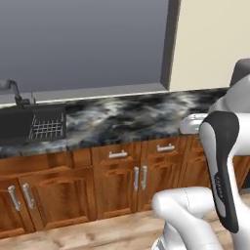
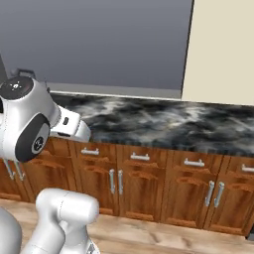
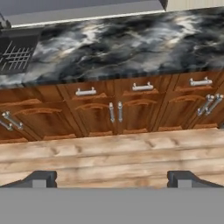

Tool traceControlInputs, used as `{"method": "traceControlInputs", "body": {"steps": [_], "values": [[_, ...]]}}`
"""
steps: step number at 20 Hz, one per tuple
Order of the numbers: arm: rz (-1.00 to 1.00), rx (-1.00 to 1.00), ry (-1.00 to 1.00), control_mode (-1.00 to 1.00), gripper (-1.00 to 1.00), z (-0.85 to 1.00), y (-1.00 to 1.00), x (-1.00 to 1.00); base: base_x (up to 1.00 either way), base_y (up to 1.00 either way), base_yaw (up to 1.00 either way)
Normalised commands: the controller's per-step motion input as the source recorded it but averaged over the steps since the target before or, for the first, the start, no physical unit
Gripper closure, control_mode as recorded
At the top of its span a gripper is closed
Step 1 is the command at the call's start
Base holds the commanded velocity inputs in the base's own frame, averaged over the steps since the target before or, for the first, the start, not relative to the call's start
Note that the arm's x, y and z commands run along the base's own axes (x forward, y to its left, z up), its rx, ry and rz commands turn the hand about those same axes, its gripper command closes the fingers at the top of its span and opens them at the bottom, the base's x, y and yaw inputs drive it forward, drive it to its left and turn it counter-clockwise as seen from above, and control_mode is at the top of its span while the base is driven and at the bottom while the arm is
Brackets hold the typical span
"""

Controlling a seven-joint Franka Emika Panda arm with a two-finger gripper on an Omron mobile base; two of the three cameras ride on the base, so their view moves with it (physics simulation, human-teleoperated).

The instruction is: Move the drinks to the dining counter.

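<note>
Dining counter (image 1: 132, 117) is the long black-and-grey marbled stone top that runs across the left base view and the right base view, over brown wooden cabinets (image 2: 149, 188) with silver bar handles (image 3: 85, 92). At its left end a dark sink (image 1: 19, 122) is set into the stone, with a wire rack (image 1: 48, 128) inside it and a dark faucet (image 1: 12, 90) behind it. A grey wall panel (image 1: 83, 44) stands behind the counter, and a cream wall (image 2: 223, 49) is to its right. In the hand view, the gripper (image 3: 112, 178) looks at the cabinet fronts and the wooden floor (image 3: 113, 157); its two dark fingertips (image 3: 41, 178) stand wide apart, released, with nothing between them. Drinks I cannot find on the counter parts seen.
</note>
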Motion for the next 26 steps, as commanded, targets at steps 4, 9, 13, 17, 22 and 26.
{"method": "traceControlInputs", "body": {"steps": [4, 9, 13, 17, 22, 26], "values": [[0.00, 0.00, 0.00, 1.00, -1.00, 0.00, 0.00, 0.00, 1.00, -1.00, 0.00], [0.00, 0.00, 0.00, 1.00, -1.00, 0.00, 0.00, 0.00, 0.50, 0.45, 0.00], [0.00, 0.00, 0.00, 1.00, -1.00, 0.00, 0.00, 0.00, -0.26, 1.00, 0.00], [0.00, 0.00, 0.00, 1.00, -1.00, 0.00, 0.00, 0.00, -0.31, 1.00, 0.00], [0.00, 0.00, 0.00, 1.00, -1.00, 0.00, 0.00, 0.00, -0.33, 1.00, 0.00], [0.00, 0.00, 0.00, 1.00, -1.00, 0.00, 0.00, 0.00, -0.34, 1.00, 0.00]]}}
